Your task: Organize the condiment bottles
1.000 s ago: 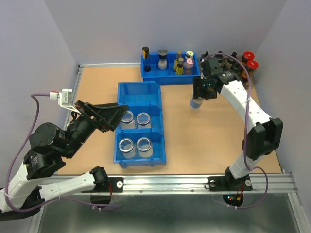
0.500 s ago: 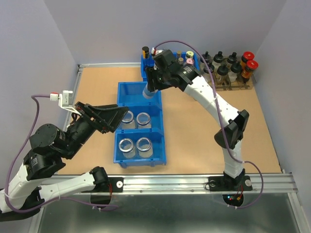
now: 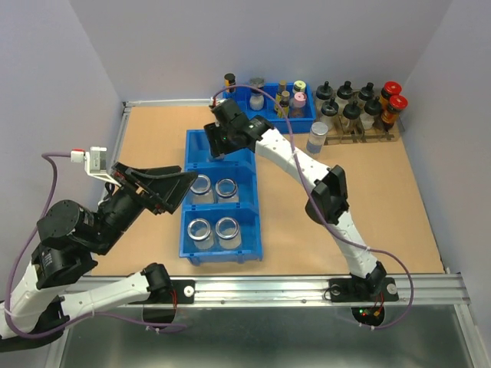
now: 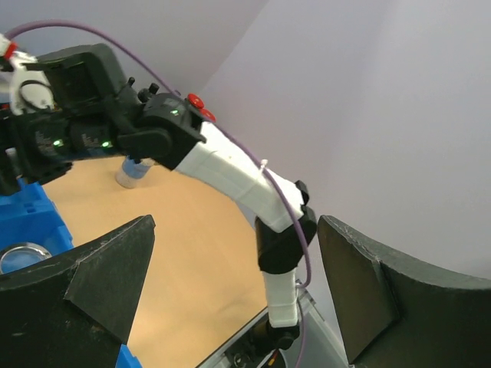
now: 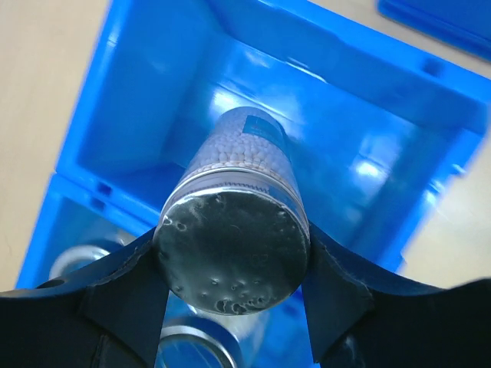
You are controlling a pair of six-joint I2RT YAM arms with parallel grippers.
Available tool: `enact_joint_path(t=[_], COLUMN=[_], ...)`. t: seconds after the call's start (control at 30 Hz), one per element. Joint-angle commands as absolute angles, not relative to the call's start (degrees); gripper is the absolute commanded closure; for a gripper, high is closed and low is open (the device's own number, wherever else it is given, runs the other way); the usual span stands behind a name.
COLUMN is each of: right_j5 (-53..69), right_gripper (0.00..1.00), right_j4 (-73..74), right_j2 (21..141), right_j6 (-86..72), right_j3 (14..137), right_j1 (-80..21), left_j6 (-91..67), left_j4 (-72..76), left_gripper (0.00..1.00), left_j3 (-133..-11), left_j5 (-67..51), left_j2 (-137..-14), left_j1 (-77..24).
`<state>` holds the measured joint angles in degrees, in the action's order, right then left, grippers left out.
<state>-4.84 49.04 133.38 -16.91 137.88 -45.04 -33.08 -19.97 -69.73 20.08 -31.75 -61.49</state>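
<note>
The right gripper (image 3: 221, 142) is pinching a jar (image 5: 234, 230) between its two fingers, clamped just under the silvery top. The jar's base points down into the far compartment (image 5: 153, 100) of the blue bin (image 3: 255, 184). From here this looks like the placing step for that jar. It hangs inside the walls of that compartment, toward its left half, though I cannot tell whether the base is touching the floor yet. Four jars (image 3: 201, 186) are already set in pairs in the middle and near compartments, so the job seems well past halfway. A sixth jar (image 3: 317, 136) with a pale lid stands out on the table (image 3: 345, 199), just in front of the rack (image 3: 360, 136) of narrow bottles at the back. The left gripper (image 3: 167, 189) hovers beside the bin's left wall with its fingers spread wide and nothing between them. Next, I'd say the right arm needs to lower the jar until it sits upright on the compartment floor, leaving room beside it for a partner. It should then let go cleanly and lift straight up so the jar isn't tipped. After that comes the reach across for the one on the table.
</note>
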Motion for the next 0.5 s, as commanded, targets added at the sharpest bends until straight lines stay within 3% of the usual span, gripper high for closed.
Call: enact_joint_path(t=[0.0, 0.17, 0.23, 0.27, 0.47], right_j5=[-2.46, -3.25, -4.04, -4.13, -5.01], right_gripper=[0.99, 1.00, 0.89, 0.78, 0.59], right_j4=[38.67, 35.08, 34.02, 33.67, 31.91], right_j2=[136.83, 140.27, 141.58, 141.85, 142.56], right_j6=[-15.73, -16.35, -16.35, -16.26, -16.00], right_j3=[148.00, 148.45, 148.62, 148.80, 148.80], right_j1=[-47.55, -48.51, -48.87, -49.30, -49.83], left_j6=[-30.76, -30.76, -30.76, -30.76, -30.06], left_j4=[-17.75, -18.10, -18.72, -19.33, -21.44], left_gripper=[0.02, 0.01, 0.01, 0.01, 0.01], left_j3=[-69.26, -68.56, -68.38, -68.55, -69.61], left_j5=[18.81, 18.02, 18.10, 18.11, 19.25], left_j2=[-30.15, -28.48, -27.95, -27.69, -26.63], left_j1=[-61.52, -61.44, -61.52, -61.44, -61.52])
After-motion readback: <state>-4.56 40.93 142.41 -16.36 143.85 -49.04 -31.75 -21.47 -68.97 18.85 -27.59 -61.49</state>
